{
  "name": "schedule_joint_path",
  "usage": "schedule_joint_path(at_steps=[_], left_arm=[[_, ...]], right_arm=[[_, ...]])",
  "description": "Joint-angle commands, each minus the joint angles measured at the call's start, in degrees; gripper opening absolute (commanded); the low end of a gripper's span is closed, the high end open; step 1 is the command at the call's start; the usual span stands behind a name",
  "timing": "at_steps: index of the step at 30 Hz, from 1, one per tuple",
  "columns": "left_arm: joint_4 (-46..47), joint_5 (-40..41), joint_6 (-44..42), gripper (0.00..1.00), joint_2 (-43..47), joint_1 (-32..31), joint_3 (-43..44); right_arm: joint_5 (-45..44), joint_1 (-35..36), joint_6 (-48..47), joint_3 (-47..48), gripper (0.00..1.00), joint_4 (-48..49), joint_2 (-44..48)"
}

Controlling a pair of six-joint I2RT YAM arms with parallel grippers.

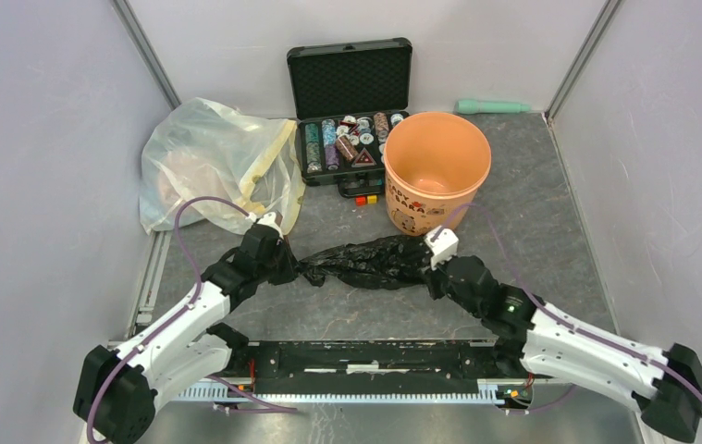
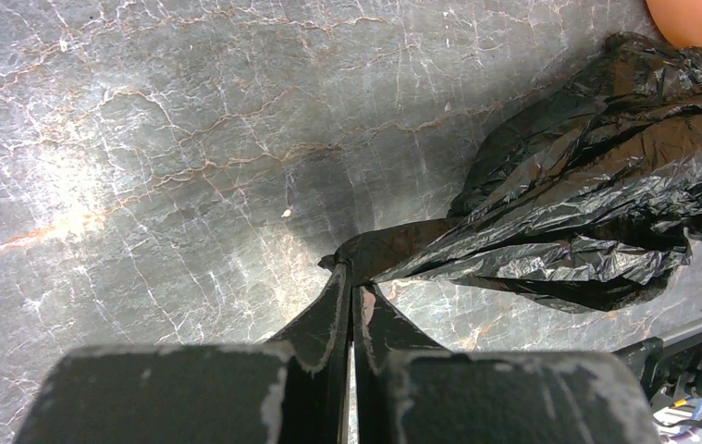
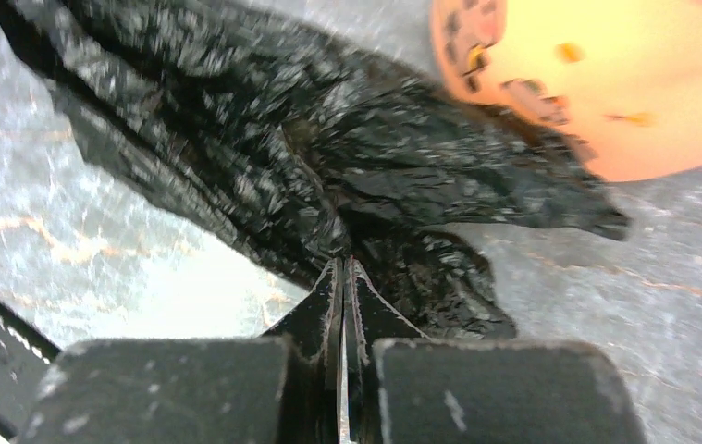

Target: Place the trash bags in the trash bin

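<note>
no readable text; printed labels [image 1: 409,205] on trash bin [image 1: 453,205] too small to read.

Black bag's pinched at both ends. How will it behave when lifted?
Likely floppy: the black bag is thin, wrinkled film, so its middle should sag between the left gripper and right gripper. Probably light: it's collapsed, with little bulk. The glossy surface may slip from the pinch.

Right wrist view motion-blurred; trash bin [image 3: 624,83] cut off by top edge.

Left end effector [image 2: 351,277] pinching black trash bag [image 2: 587,185], marbled table [image 2: 143,139]
</note>
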State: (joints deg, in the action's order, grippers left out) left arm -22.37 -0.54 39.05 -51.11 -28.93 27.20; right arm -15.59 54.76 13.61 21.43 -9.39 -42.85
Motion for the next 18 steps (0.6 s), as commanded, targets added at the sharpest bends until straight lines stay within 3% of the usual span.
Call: schedule_joint_path(at_steps=[1, 5, 13, 18], left_arm=[[1.7, 0.4, -0.8, 0.05, -0.3, 0.4, 1.3], [1.9, 0.4, -0.8, 0.05, -0.5, 0.4, 0.9], [1.6, 2.6, -0.4, 0.04, -0.6, 0.4, 0.6], [0.8, 4.4, 0.4, 0.03, -0.6, 0.4, 0.7]], right_arm=[[-10.6, 0.3, 3.3, 2.3, 0.00, -2.3, 10.0], [-17.3, 0.3, 4.6, 4.9, 0.00, -8.6, 18.5], [-28.8, 0.2, 10.6, 11.2, 0.00, -20.2, 25.9], [-37.1, 0.3, 14.3, 10.2, 0.00, -21.9, 34.4]])
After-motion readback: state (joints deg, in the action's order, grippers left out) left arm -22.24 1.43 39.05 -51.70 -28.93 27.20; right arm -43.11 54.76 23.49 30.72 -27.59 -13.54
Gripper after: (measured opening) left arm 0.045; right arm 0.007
